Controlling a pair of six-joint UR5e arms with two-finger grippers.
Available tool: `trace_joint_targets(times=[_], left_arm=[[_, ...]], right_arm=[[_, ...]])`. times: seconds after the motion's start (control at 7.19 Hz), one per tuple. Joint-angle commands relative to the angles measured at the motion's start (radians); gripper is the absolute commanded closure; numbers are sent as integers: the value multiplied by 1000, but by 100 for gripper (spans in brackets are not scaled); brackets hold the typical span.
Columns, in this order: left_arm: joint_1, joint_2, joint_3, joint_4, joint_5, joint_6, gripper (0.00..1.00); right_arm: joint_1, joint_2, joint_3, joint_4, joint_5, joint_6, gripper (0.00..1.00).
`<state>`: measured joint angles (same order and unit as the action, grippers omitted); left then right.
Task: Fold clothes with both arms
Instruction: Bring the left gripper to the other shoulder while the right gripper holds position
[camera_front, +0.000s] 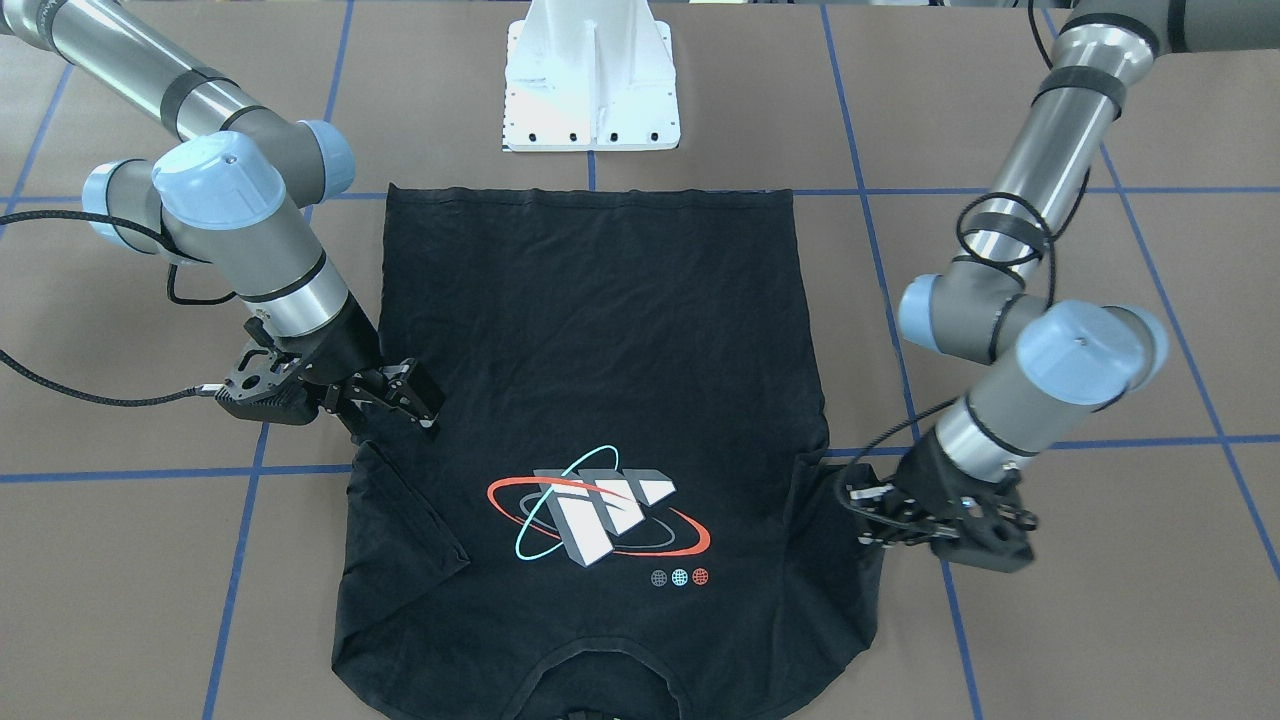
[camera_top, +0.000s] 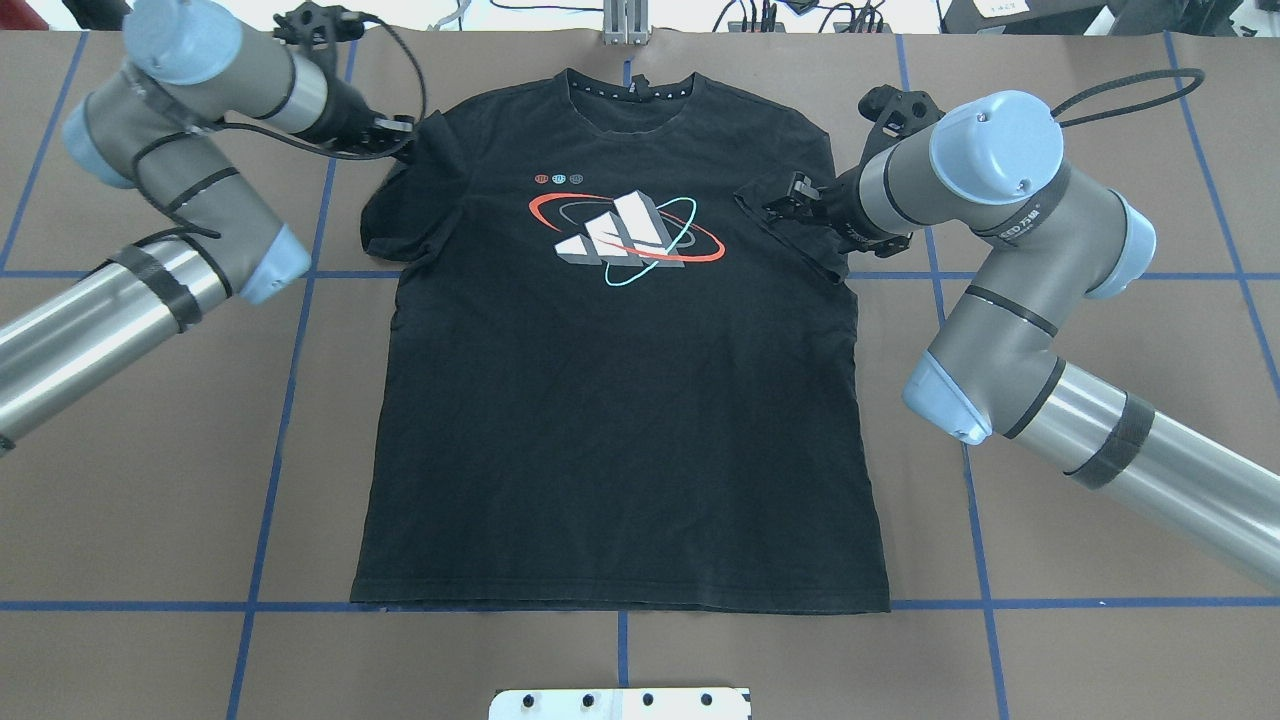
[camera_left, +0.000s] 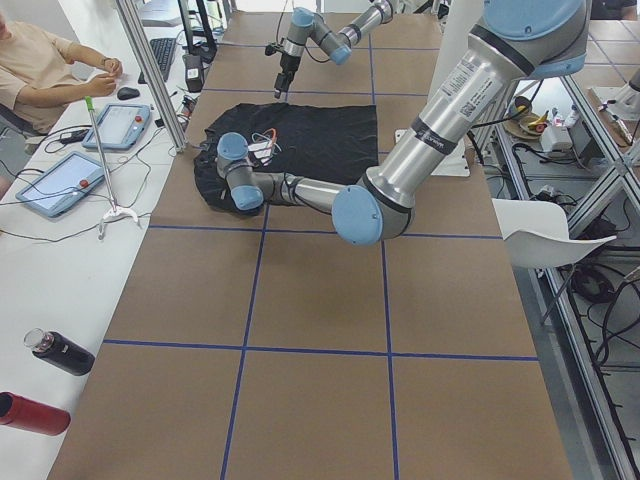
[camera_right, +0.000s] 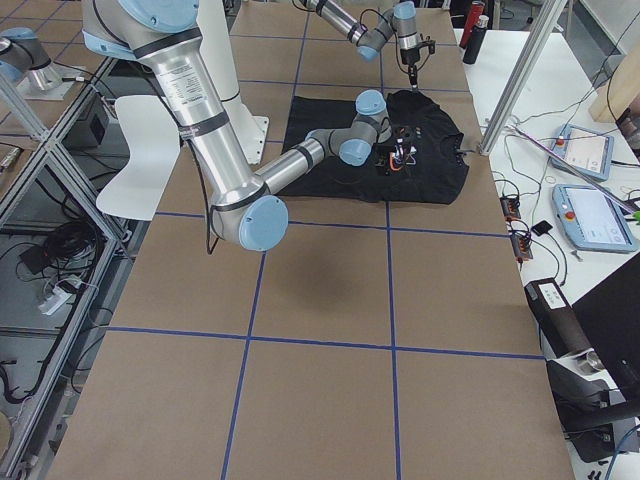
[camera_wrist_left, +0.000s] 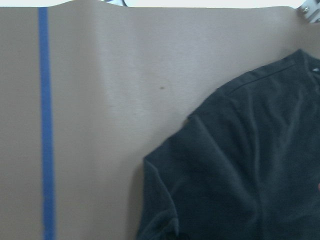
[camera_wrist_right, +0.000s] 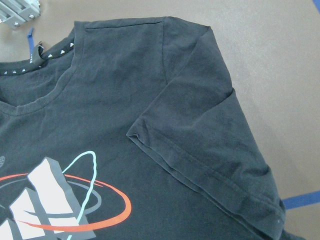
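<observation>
Nearest you is the right sleeve (camera_wrist_right: 200, 150), doubled inward over the chest of the black T-shirt (camera_top: 620, 420), its hemmed edge forming a soft ridge. The shirt lies flat and logo (camera_top: 625, 235) up on the brown table (camera_top: 150, 500), hem toward the white pedestal base (camera_top: 620, 703). The right gripper (camera_top: 790, 205) hangs low at that sleeve, its arm elbowed inward. The left gripper (camera_top: 395, 132) sits at the other sleeve (camera_top: 395, 215). The left gripper's fingers are shut on the cloth, while the right gripper's are wide open and empty. The fabric is finely creased.
</observation>
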<state>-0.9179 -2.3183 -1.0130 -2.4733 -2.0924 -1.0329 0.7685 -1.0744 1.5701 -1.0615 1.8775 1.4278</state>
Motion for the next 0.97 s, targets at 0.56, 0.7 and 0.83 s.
trace_joint_targets(times=[0.56,0.7,0.83], left_arm=[[85,-138,70,93,158,-102,100],[91,-138,65,93,158,-104,30],[91,-136,36,96,153,-107,28]], right_arm=[[-5,4,-13,0,0,-1,0],[-5,2,-10,0,0,3,0],[-3,-1,7,-2,0,13,0]])
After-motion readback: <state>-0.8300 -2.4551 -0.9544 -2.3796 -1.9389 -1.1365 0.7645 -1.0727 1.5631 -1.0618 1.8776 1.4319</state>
